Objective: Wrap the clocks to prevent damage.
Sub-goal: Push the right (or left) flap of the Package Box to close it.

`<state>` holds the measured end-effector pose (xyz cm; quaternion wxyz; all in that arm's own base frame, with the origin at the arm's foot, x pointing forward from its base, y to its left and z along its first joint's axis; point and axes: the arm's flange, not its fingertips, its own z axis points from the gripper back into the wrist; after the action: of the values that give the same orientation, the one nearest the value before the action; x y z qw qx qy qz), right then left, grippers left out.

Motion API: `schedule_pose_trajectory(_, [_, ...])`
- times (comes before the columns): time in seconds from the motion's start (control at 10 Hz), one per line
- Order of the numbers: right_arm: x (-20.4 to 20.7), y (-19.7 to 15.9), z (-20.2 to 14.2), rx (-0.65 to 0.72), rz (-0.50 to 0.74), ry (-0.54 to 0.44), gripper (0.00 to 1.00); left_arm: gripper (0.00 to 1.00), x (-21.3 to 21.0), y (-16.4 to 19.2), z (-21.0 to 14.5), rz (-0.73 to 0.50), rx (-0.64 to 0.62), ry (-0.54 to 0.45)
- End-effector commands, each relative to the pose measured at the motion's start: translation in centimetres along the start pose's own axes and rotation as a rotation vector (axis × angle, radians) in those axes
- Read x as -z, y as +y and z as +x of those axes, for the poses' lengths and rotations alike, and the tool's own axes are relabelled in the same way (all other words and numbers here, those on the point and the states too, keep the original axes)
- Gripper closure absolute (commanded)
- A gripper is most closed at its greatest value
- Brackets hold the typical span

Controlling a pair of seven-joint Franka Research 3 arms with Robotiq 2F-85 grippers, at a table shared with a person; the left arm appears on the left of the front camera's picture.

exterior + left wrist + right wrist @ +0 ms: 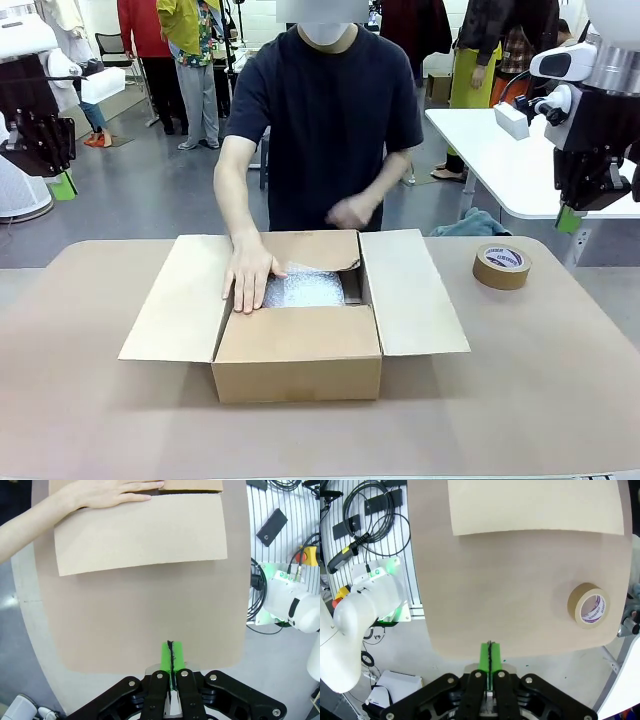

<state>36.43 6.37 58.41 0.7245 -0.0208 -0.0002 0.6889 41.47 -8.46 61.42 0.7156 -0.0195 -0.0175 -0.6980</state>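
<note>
**At the table's middle, a hand presses bubble wrap down in an open box**

Across the table [90,420] from the robot, a person leans over a cardboard box [296,368] whose flaps are spread open. One hand [250,275] lies flat, palm down, at the inner edge of the box's left flap, its fingers on the silvery bubble wrap [308,290] lying inside the box. The other hand [350,212] is blurred and raised above the far flap. Whether a clock sits under the wrap cannot be told. A roll of brown tape [502,266] lies flat on the table, to the right of the box and apart from it.

Both arms hang at the table's far sides, above its level. The left gripper [62,186] is off the left edge and the right gripper [568,218] is beyond the far right corner. From the front their jaws are too small to read.

The wrist views settle it. On each gripper the green pads [166,657] [485,657] are pressed together, with nothing between them and bare tabletop below. The left wrist view also looks down on one side flap, with the person's hand and forearm at its inner edge. The right wrist view looks down on the opposite flap and the tape roll, showing purple print inside the roll's core.
</note>
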Motion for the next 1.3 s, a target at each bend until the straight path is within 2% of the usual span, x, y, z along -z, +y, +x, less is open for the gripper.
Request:
schedule_pose_trajectory(0.0, [0.1, 0.0, 0.2, 0.019, 0.007, -0.004, 0.99, 1.0, -0.3, -0.1, -0.2, -0.006, 0.002, -0.005])
schedule_pose_trajectory(1.1, [0.0, 0.0, 0.0, 0.0, 0.0, 0.0, 0.99, 1.0, -0.3, -0.1, -0.2, -0.006, 0.002, -0.005])
schedule_pose_trajectory(1.2, [1.1, -2.4, -2.1, 0.009, 0.028, -0.108, 0.99, 1.0, -0.3, -0.1, -0.2, -0.006, 0.002, -0.005])
